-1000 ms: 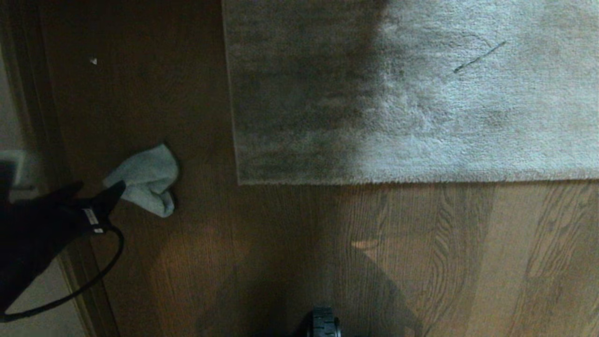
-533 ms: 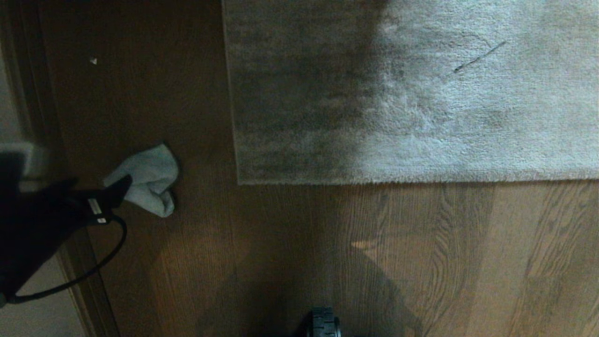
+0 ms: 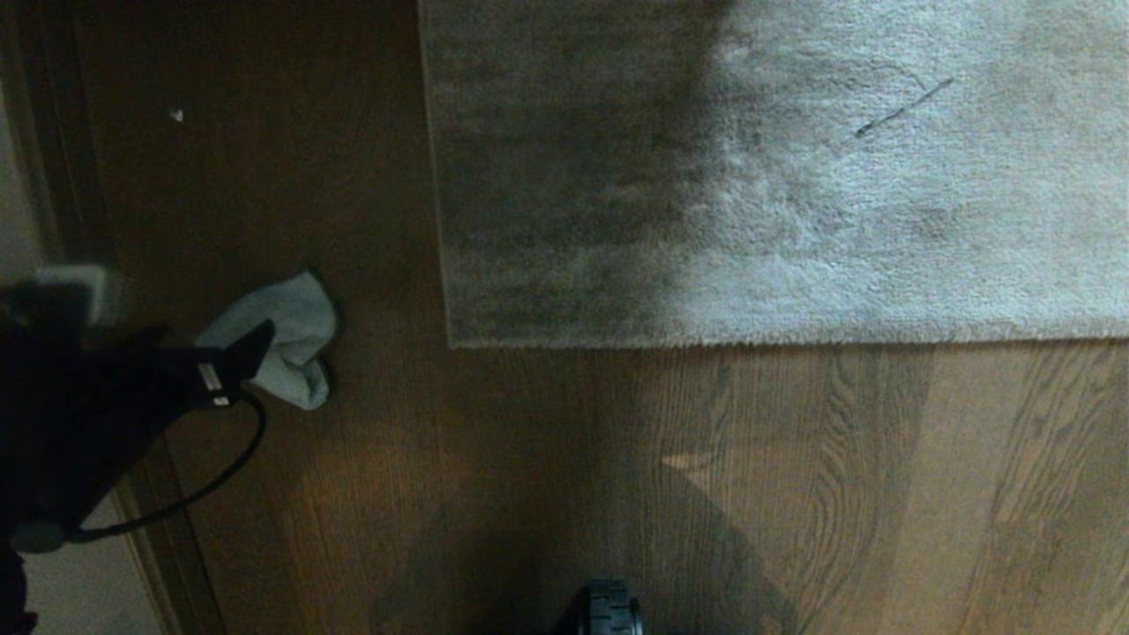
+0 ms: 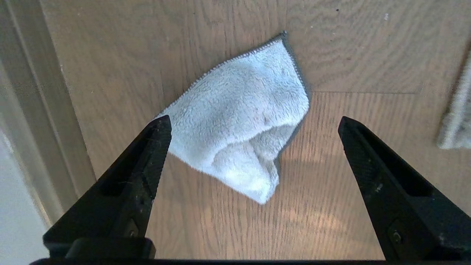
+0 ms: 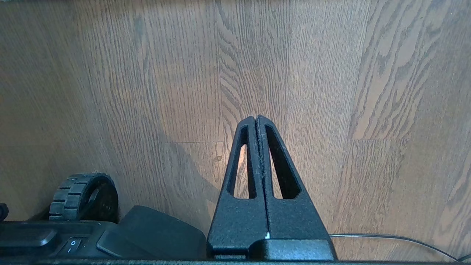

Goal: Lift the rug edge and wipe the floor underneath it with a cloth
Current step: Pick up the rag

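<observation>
My left gripper (image 4: 254,125) has moved right in the head view over the last second, from the frame's left edge toward the small pale grey-blue terry cloth (image 3: 287,339), and its fingers have gone from partly spread to wide apart; in the wrist view they now straddle the crumpled cloth (image 4: 243,136), one fingertip (image 4: 162,127) just at its hem, the other well clear, nothing pinched yet. I read that as pre-grasp: the cloth pick comes first, lift and wipe not started. The cloth lies bunched on the brown wood-grain plank floor (image 3: 529,485) at middle left of the head frame, apart from the grey-beige short-pile rug edge (image 3: 706,339), which lies flat with its square corner at frame centre (no backing showing, so nothing lifted). My right gripper (image 5: 256,119) is parked high over bare planks, fingers pressed together, empty. Count: one cloth, one rug, two grippers, one black ribbed base wheel (image 5: 82,197), one black cable looping off my left wrist (image 3: 203,489), one pale speck on the floor (image 3: 176,115) at upper left, one dark streak on the rug pile (image 3: 904,108) at upper right.
</observation>
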